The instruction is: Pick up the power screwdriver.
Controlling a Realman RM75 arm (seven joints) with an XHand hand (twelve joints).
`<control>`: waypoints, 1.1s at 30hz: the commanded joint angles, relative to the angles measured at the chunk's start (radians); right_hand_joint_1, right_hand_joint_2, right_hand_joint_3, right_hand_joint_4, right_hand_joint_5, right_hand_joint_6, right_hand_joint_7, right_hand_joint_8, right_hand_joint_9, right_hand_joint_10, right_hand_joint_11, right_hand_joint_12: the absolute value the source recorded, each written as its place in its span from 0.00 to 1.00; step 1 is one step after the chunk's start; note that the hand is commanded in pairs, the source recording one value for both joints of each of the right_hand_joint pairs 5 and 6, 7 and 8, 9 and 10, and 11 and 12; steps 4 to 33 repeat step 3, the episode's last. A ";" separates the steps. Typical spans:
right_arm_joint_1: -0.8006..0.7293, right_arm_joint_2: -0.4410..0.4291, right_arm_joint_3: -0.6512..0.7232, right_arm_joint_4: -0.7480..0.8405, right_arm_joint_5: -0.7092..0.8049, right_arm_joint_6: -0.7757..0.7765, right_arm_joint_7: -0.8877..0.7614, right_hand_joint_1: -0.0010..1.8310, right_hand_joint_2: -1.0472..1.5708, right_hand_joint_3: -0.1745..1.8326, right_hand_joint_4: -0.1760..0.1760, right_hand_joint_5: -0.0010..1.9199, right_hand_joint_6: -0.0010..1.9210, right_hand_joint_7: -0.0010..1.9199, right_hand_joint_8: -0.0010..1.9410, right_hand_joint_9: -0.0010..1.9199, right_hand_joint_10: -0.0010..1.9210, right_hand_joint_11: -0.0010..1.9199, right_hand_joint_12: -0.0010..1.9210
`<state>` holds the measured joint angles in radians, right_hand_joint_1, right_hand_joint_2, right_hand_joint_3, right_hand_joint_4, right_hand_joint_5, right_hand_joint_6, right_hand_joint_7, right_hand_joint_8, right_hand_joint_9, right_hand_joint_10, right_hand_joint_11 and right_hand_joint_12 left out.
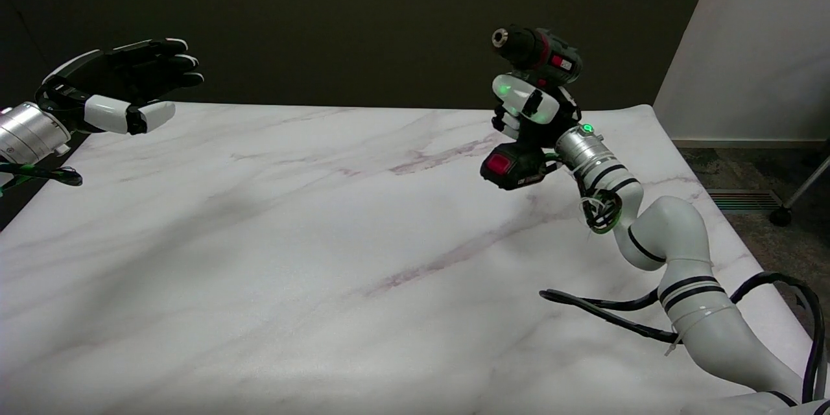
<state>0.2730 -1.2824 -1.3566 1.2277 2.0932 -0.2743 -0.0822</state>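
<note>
Right hand [530, 110] has its fingers wrapped tight around the grip of the power screwdriver [533, 100], holding it up in the air above the white marble counter [292, 240]. Chuck points toward the upper left, battery pack hangs at the bottom. Looks clear of the counter, I think.

A lab or office test room is suggested: a marble-patterned table [324, 240] is set before a dark wall [324, 13], with carpeted floor [739, 172] and a chair's caster leg [797, 198] seen at right
</note>
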 commanded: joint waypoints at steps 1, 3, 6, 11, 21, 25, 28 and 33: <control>0.003 0.008 0.034 -0.002 0.127 -0.053 -0.001 0.77 0.66 0.52 0.64 0.88 0.88 1.00 0.99 1.00 1.00 1.00 1.00; 0.003 0.008 0.035 0.001 0.127 -0.053 -0.001 0.79 0.78 0.50 0.67 0.89 0.89 1.00 0.99 1.00 1.00 1.00 1.00; 0.003 0.008 0.035 0.001 0.127 -0.053 -0.001 0.79 0.78 0.50 0.67 0.89 0.89 1.00 0.99 1.00 1.00 1.00 1.00; 0.003 0.008 0.035 0.001 0.127 -0.053 -0.001 0.79 0.78 0.50 0.67 0.89 0.89 1.00 0.99 1.00 1.00 1.00 1.00; 0.003 0.008 0.035 0.001 0.127 -0.053 -0.001 0.79 0.78 0.50 0.67 0.89 0.89 1.00 0.99 1.00 1.00 1.00 1.00; 0.003 0.008 0.035 0.001 0.127 -0.053 -0.001 0.79 0.78 0.50 0.67 0.89 0.89 1.00 0.99 1.00 1.00 1.00 1.00; 0.003 0.008 0.035 0.001 0.127 -0.053 -0.001 0.79 0.78 0.50 0.67 0.89 0.89 1.00 0.99 1.00 1.00 1.00 1.00; 0.003 0.008 0.035 0.001 0.127 -0.053 -0.001 0.79 0.78 0.50 0.67 0.89 0.89 1.00 0.99 1.00 1.00 1.00 1.00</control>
